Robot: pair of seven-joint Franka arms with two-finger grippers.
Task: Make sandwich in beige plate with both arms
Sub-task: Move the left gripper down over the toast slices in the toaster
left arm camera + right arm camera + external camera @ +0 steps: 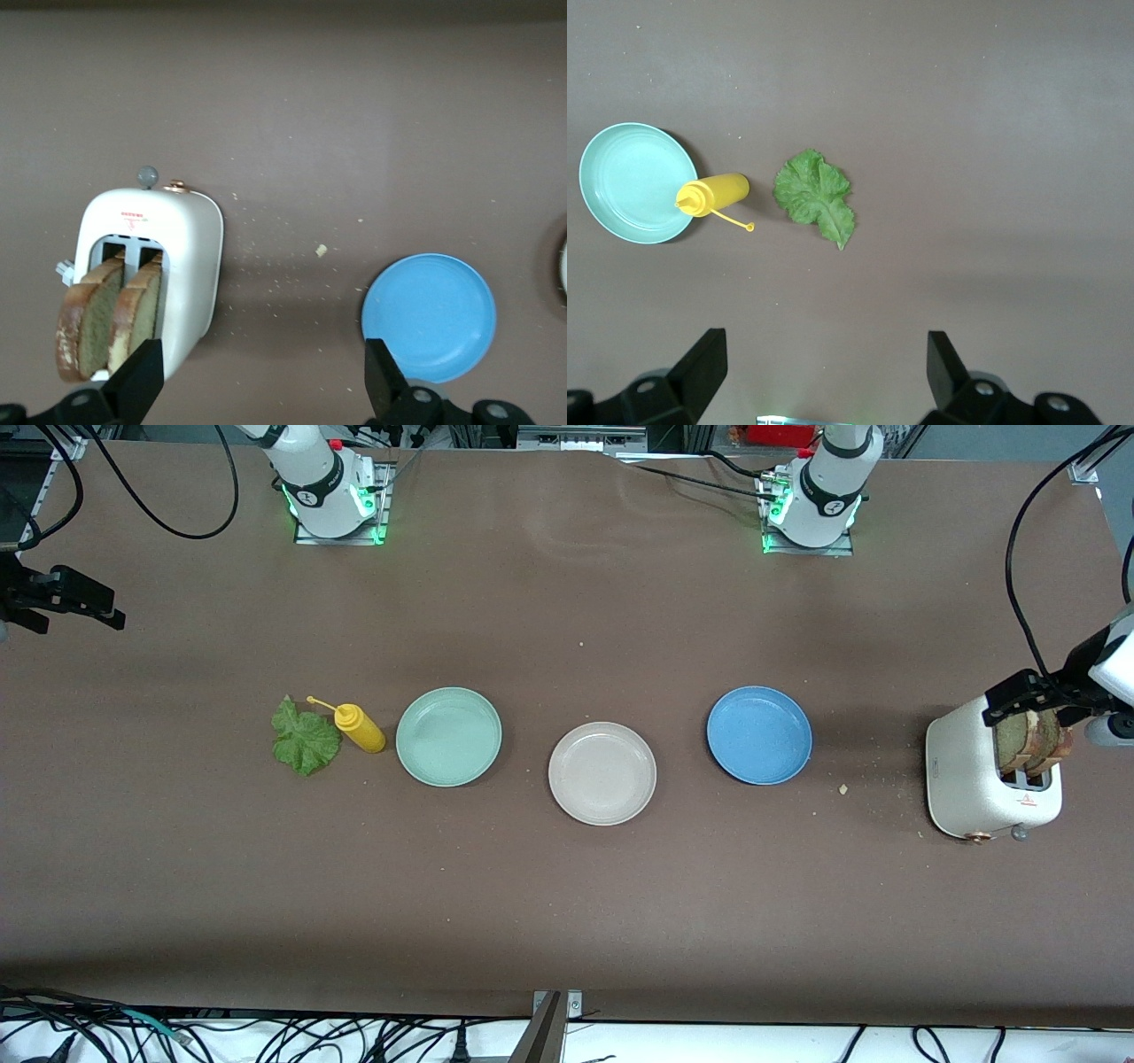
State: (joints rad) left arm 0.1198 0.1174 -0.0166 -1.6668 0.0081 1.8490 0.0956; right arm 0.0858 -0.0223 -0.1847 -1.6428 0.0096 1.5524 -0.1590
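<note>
Front view: a brown table (567, 903) is seen, nothing yet assembled on the beige plate (602, 773).
Toaster (974, 788): stood at the left arm's end of the table; two bread slices (1028, 741) are held upright in its slots.
Plates: the beige plate lies between a mint-green plate (448, 736) and a blue plate (759, 734), all bare.
Left gripper (259, 376): hung over the toaster, fingers spread, nothing grasped.
Right gripper (824, 372): poised high above the table, well away from the lettuce leaf (815, 197), fingers spread, empty.
Handling: bread is judged light and crumbly, best pinched across its top crust; the leaf is limp and thin, best taken at an edge.
Room: wide bare table surrounds the beige plate; a mustard bottle (359, 727) lies just beside the leaf.
</note>
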